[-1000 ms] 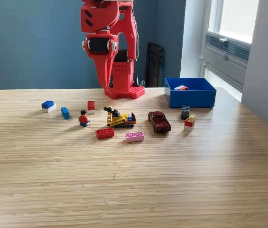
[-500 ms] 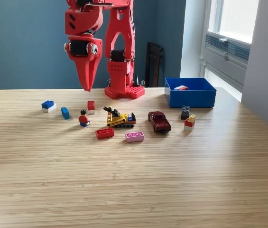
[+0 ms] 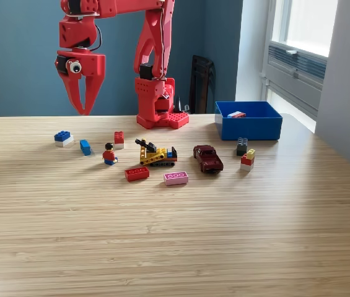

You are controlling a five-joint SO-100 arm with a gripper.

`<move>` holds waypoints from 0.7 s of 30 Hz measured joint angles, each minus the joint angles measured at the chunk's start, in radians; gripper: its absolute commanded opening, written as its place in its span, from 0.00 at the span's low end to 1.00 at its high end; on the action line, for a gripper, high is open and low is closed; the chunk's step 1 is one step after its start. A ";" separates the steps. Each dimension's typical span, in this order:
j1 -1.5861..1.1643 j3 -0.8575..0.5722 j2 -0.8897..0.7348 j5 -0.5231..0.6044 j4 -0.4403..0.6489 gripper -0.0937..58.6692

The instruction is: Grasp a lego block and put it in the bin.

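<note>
My red gripper (image 3: 85, 112) hangs in the air at the exterior view's left, fingers pointing down and closed with nothing between them. It is above and behind a small blue brick (image 3: 85, 146) and a blue-on-white brick (image 3: 62, 137). A red brick on a white one (image 3: 119, 139), a flat red brick (image 3: 137, 174) and a pink brick (image 3: 176, 178) lie further right. The blue bin (image 3: 252, 130) stands at the right rear with a small brick (image 3: 237, 114) inside it.
A minifigure (image 3: 109, 154), a yellow tracked vehicle (image 3: 156, 153) and a dark red toy car (image 3: 208, 158) sit mid-table. A dark grey brick (image 3: 241, 146) and a red-and-yellow block (image 3: 247, 159) lie in front of the bin. The arm's base (image 3: 161, 114) stands behind them.
The arm has swung towards the exterior view's left, from over the base to above the blue bricks, and the gripper has turned so its two fingers show. No brick has moved.
</note>
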 measured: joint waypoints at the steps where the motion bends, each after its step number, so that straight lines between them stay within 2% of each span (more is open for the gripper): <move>1: 0.018 0.014 0.000 -0.009 0.000 0.01; 15: -0.008 0.255 0.018 -0.273 -0.005 0.03; 17: -0.025 0.273 0.018 -0.298 -0.002 0.08; 21: -0.051 0.302 0.018 -0.330 -0.002 0.27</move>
